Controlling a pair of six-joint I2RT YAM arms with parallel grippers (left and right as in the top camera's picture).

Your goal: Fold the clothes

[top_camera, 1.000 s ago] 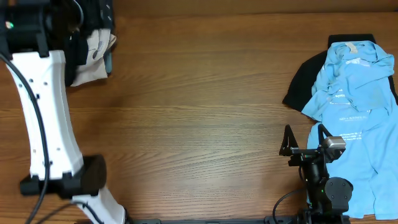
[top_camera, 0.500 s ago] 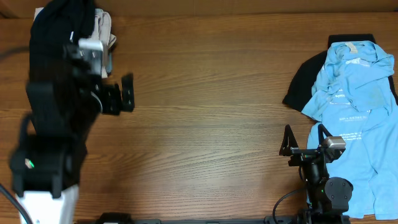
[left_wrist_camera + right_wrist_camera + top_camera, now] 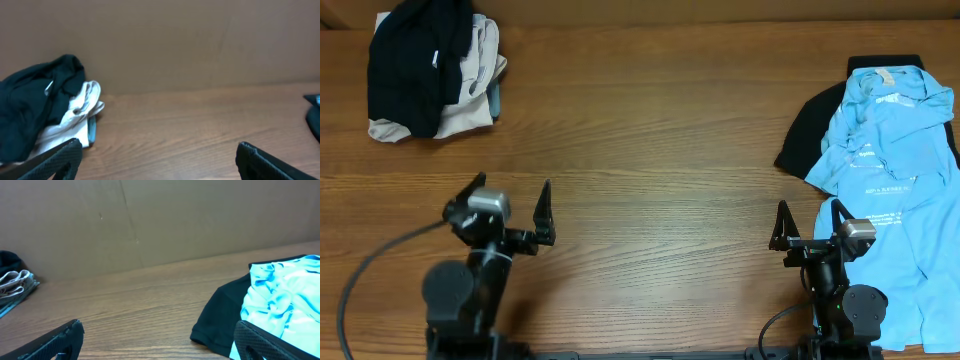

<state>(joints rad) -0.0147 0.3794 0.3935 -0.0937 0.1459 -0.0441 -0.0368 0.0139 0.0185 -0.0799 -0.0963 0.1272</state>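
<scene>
The light-blue T-shirts (image 3: 890, 150) are lying in a crumpled heap at the right edge of the wooden table (image 3: 660, 140), draping over a black garment (image 3: 808, 125) that is poking out on their left. At the far left corner a second pile is sitting: a black shirt (image 3: 405, 65) bunched over pale beige trousers (image 3: 470, 95). The right gripper (image 3: 810, 228) is sitting just beside the blue heap, jaws spread wide and gripping nothing. The left gripper (image 3: 510, 198) is hanging over bare wood near the front, well apart from both piles, fingers likewise splayed and empty. A brown cardboard wall (image 3: 200, 40) is standing behind the table
</scene>
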